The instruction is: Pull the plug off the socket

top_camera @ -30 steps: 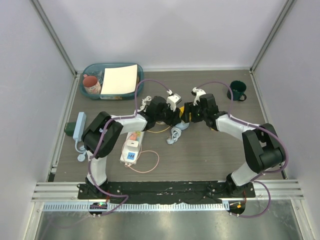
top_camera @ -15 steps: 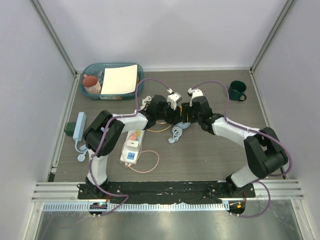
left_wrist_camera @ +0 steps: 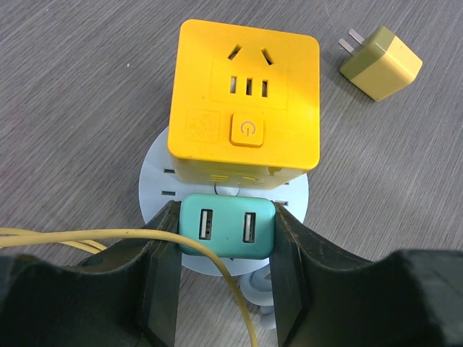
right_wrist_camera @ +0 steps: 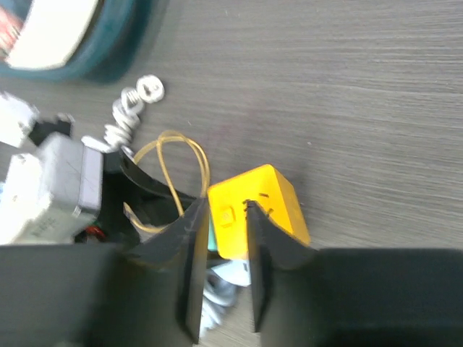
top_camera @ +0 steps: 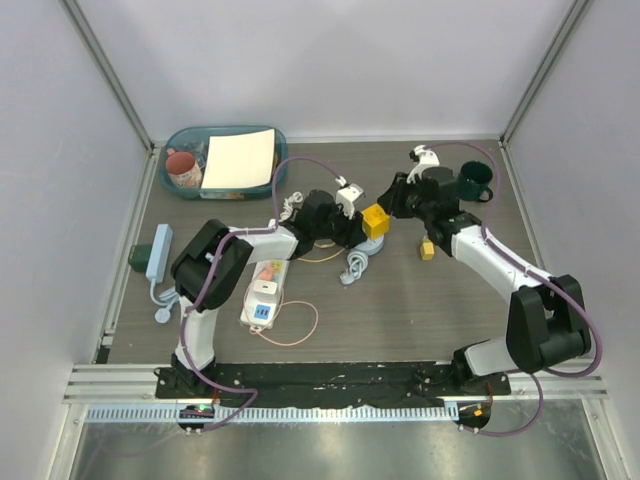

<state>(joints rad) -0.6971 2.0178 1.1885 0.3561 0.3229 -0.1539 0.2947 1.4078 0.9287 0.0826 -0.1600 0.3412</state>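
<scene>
Left gripper is clamped tight on a small teal adapter, one finger pressed to each side of it, out at mid-table. The adapter sits on a round pale-blue disc, and right behind it on the same disc stands the yellow cube, power button facing up. A thin yellow wire loops across the near fingers. Off to the side lies a small olive plug, prongs out, flat on the wood and apart from the cube.

Right gripper hangs above the cube, its fingers drawn to a narrow gap with nothing between them.

Now the real target: the socket is the round pale-blue disc at mid-table, close to both grippers. The plug sits on it. From the overhead view it looks seated, though it is too small there to be sure how deep.

At the left wall lies a light-blue strip, a teal bin sits at the back left, and a green mug at the back right.
</scene>
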